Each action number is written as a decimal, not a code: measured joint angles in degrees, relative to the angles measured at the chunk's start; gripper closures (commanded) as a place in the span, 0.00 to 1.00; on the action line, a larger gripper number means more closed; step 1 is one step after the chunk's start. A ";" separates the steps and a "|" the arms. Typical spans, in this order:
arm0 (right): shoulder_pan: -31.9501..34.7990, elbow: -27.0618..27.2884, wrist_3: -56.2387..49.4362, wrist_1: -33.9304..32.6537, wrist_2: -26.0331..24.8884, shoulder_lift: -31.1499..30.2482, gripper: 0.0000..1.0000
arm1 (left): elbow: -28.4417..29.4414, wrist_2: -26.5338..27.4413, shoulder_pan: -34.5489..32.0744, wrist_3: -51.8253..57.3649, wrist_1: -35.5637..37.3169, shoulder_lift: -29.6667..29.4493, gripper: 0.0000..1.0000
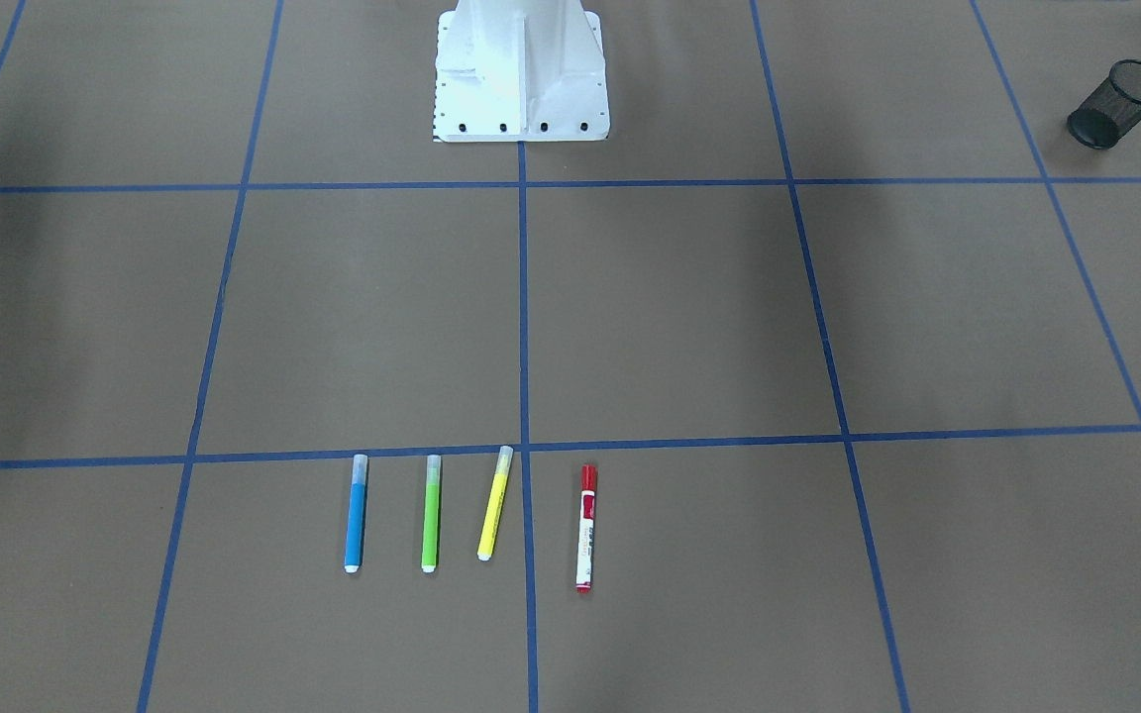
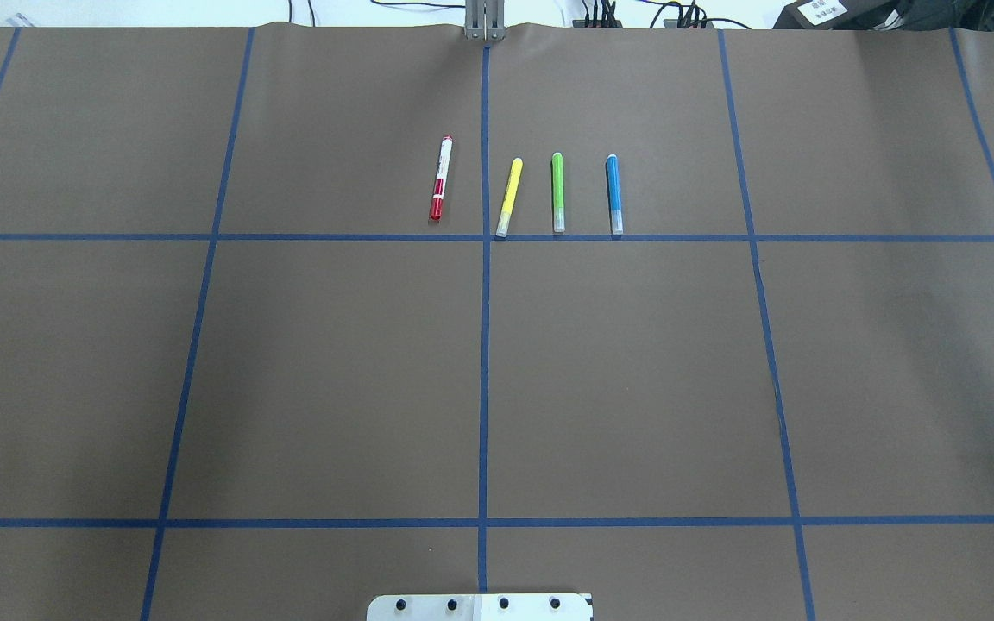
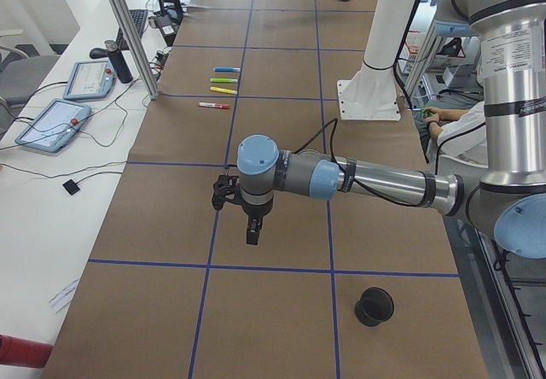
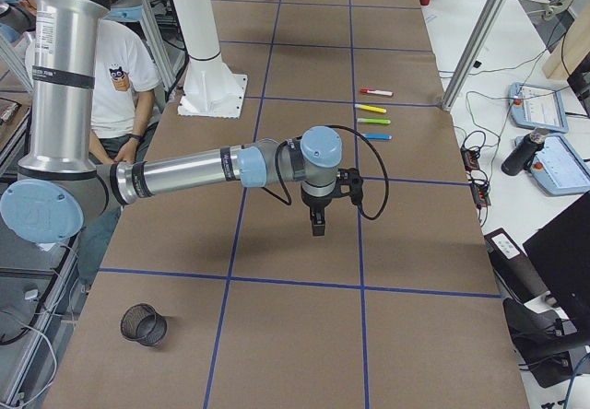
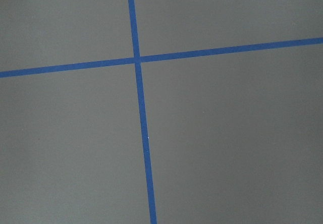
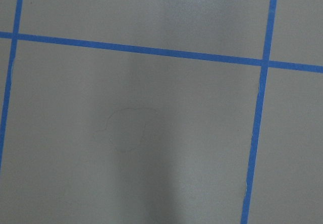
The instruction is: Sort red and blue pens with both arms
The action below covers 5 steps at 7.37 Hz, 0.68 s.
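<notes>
The red pen [image 2: 440, 178], a white-barrelled marker with a red cap, lies at the left end of a row on the far side of the table. The blue pen [image 2: 613, 194] lies at the row's right end. Both show again in the front view, red pen [image 1: 585, 530] and blue pen [image 1: 356, 515]. My left gripper [image 3: 252, 225] hangs above the brown paper well short of the pens, seen only from the left side. My right gripper [image 4: 316, 220] hangs likewise, seen from the right side and at the top edge of the left view. I cannot tell whether either is open or shut. Both wrist views show only paper and blue tape.
A yellow highlighter [image 2: 509, 197] and a green highlighter [image 2: 557, 191] lie between the two pens. Black mesh cups stand near the table's ends: one [image 3: 374, 306] on my left, one [image 4: 143, 324] on my right. The white pedestal [image 1: 521, 69] stands mid-table. A seated person [image 4: 120, 68] is behind it.
</notes>
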 measured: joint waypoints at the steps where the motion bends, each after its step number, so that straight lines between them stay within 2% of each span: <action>1: -0.06 -0.03 0.08 0.08 0.00 0.03 0.00 | -0.13 -0.22 0.03 -0.51 -0.03 -0.16 0.00; 5: -0.46 -0.12 0.26 0.07 0.10 0.06 0.00 | 0.04 -3.91 0.53 -1.72 -2.50 -1.55 0.00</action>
